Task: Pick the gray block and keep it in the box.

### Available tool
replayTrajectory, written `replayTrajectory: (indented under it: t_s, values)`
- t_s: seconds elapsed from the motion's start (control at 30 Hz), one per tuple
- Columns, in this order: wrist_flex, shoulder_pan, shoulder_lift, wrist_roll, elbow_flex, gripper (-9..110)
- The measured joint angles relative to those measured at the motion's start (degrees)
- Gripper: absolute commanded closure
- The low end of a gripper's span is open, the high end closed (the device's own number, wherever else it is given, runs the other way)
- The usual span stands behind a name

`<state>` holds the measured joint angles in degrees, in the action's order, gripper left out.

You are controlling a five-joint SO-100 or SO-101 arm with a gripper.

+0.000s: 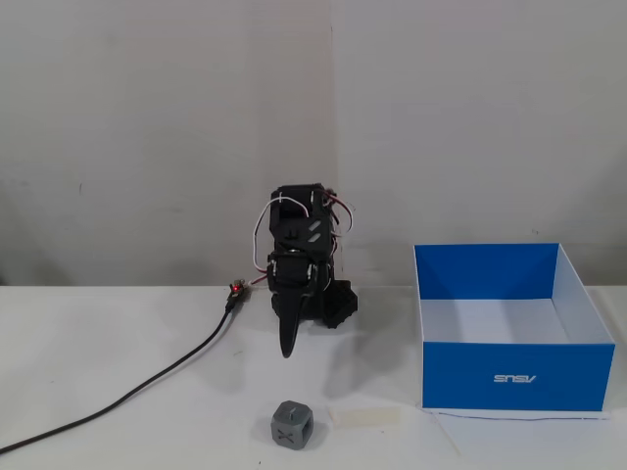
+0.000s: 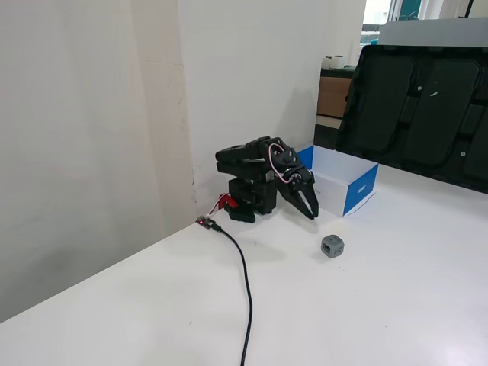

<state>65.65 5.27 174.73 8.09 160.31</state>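
Note:
The gray block (image 1: 292, 425) (image 2: 332, 245), a small cube with X-shaped recesses, rests on the white table near its front edge. The blue box (image 1: 513, 326) (image 2: 343, 177) with a white interior stands open to the right of it in a fixed view. My black gripper (image 1: 287, 350) (image 2: 313, 215) hangs shut above the table, behind the block and clear of it, fingers pointing down and forward. Nothing is held between the fingers.
A pale tape strip (image 1: 363, 416) lies flat just right of the block. A black cable (image 1: 127, 397) (image 2: 245, 282) runs from the arm's base across the table. Walls stand close behind the arm, and a dark panel (image 2: 415, 99) leans at the far side.

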Motion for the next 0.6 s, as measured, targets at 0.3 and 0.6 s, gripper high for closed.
replayTrajectory:
  t_s: [0.3, 0.6]
  values:
    - [-0.2, 2.4, -16.6, 7.0, -10.4, 101]
    - [-2.3, 2.5, -29.6, 10.9, -15.6, 101]
